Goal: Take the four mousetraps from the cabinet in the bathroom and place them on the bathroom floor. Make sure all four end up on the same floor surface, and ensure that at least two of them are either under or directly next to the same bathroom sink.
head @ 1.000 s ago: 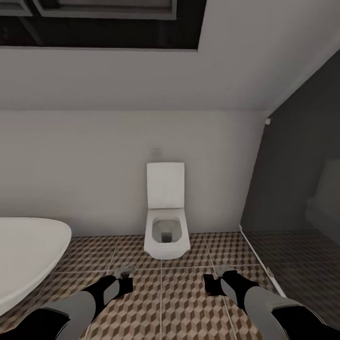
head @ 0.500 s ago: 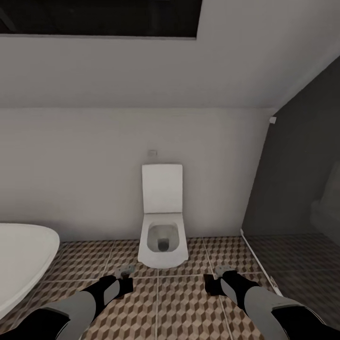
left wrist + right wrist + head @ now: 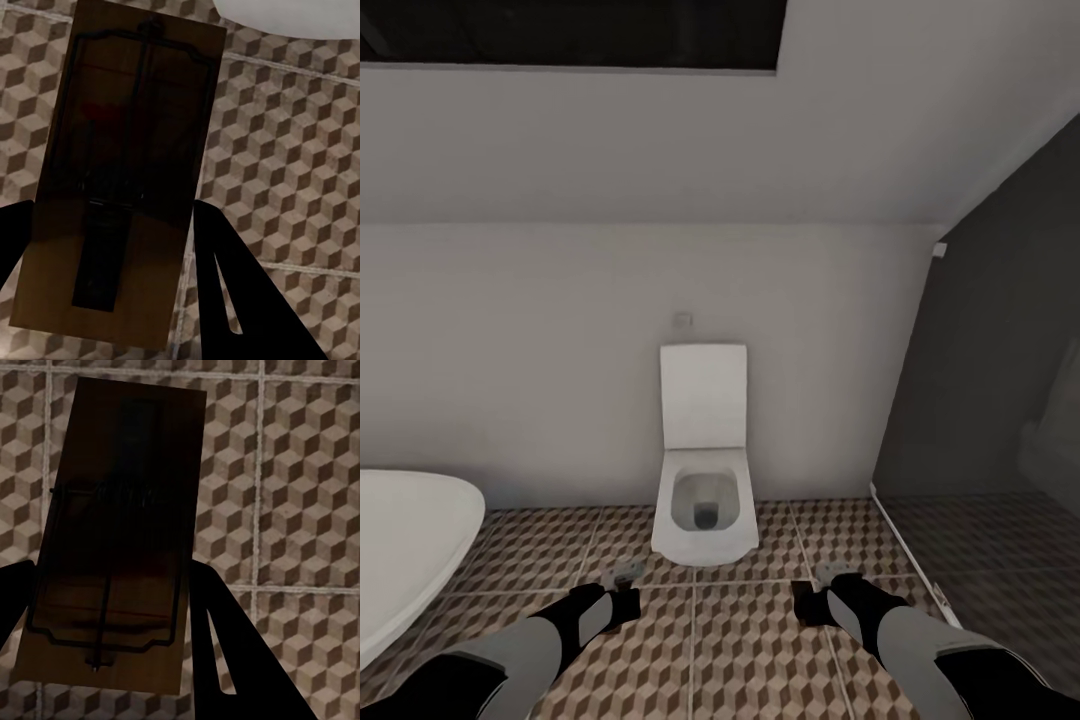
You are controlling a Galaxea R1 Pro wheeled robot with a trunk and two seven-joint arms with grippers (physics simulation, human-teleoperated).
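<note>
Open bathroom floor [image 3: 740,640] lies ahead, bounded by toilet [image 3: 703,500], bathtub [image 3: 405,550] left, glass partition [image 3: 1000,420] right. Left gripper [image 3: 622,578] and right gripper [image 3: 832,577] jaws each clamp a mousetrap [image 3: 120,180] [image 3: 116,540].

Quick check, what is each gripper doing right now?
Left gripper: closed on a flat brown wooden mousetrap.
Right gripper: closed on another flat brown wooden mousetrap.
</note>
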